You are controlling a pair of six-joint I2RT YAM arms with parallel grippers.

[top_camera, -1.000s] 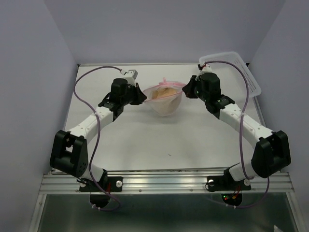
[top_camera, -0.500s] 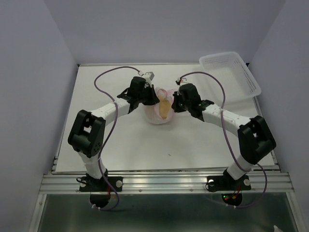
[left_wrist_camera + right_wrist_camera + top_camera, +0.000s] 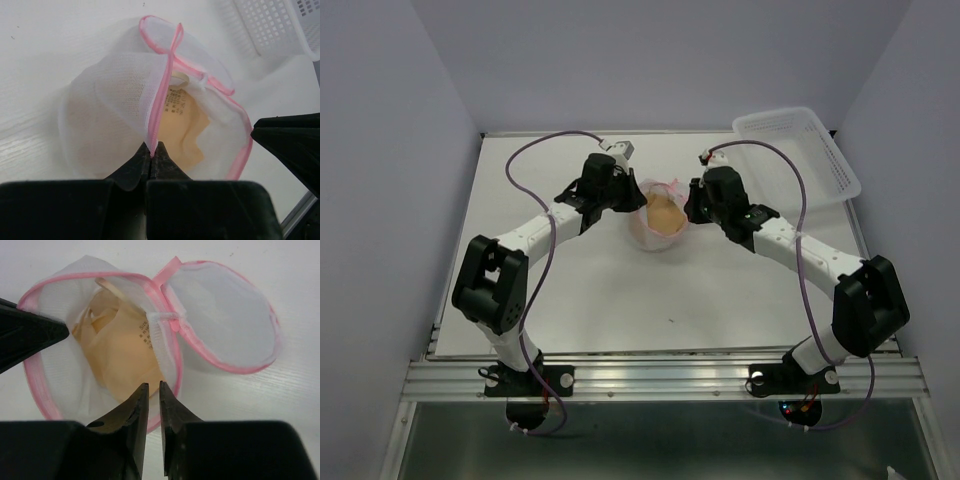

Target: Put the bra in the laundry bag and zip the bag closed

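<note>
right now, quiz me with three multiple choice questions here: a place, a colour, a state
1. Where is the bra? A in a drawer B inside the laundry bag C on a hanger
2. What colour is the bag's trim? A pink B blue C green
3. How is the bag's lid? A zipped shut B cut away C open, flipped back
Answers: 1 B, the beige fabric sits within the mesh wall. 2 A, a pink band runs round the rim. 3 C, the lid lies back beside the open mouth while the left claw pinches the rim.
</note>
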